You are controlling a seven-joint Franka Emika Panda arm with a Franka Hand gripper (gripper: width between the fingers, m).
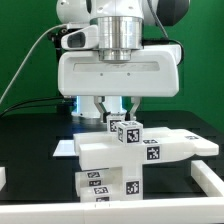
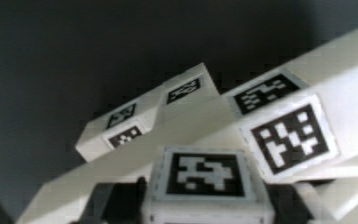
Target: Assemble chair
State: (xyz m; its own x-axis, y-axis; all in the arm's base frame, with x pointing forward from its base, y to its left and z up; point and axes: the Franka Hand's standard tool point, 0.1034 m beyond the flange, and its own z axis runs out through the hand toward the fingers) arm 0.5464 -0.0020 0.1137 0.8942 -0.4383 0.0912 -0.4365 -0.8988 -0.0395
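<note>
The partly built chair stands in the middle of the exterior view. Its wide white slab [image 1: 150, 152] rests on a tagged white block [image 1: 110, 183]. A small white post [image 1: 127, 131] with marker tags rises from the slab's back. My gripper [image 1: 120, 110] comes straight down over it and is shut on its top. In the wrist view the post [image 2: 204, 178] fills the gap between my dark fingers [image 2: 123, 203], and both touch its sides. Beyond it lie tagged white chair faces [image 2: 149, 125].
A black table [image 1: 35, 140] carries everything, with a green backdrop behind. A side arm of the white front frame lies at the exterior view's right and another white piece [image 1: 3, 178] at its left edge. A long white bar [image 1: 110, 213] runs along the front.
</note>
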